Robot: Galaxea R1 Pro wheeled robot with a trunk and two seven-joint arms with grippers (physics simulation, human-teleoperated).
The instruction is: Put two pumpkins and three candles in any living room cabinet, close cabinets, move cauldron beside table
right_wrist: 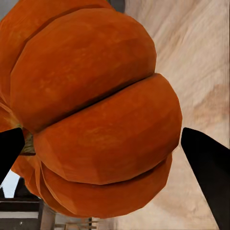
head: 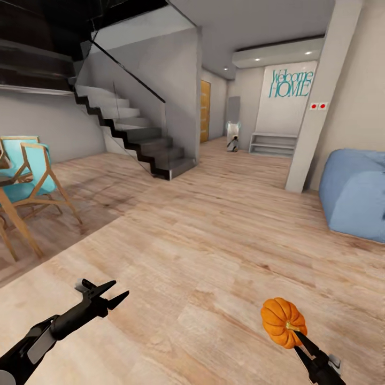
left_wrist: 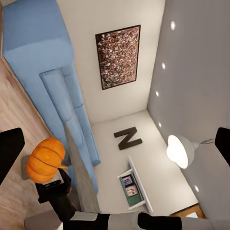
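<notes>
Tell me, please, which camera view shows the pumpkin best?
The right wrist view: the pumpkin sits huge between the right gripper's fingertips, ribs plain. The head view shows it small at the gripper's tip above the floor; the left wrist view shows it small too.

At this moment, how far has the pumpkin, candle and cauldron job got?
Nothing here looks finished. In hand: the right gripper is closed on one bright-orange ribbed pumpkin, carried above the pale wooden floor; the left gripper is open and empty. Left: stowing this pumpkin and everything else.
</notes>
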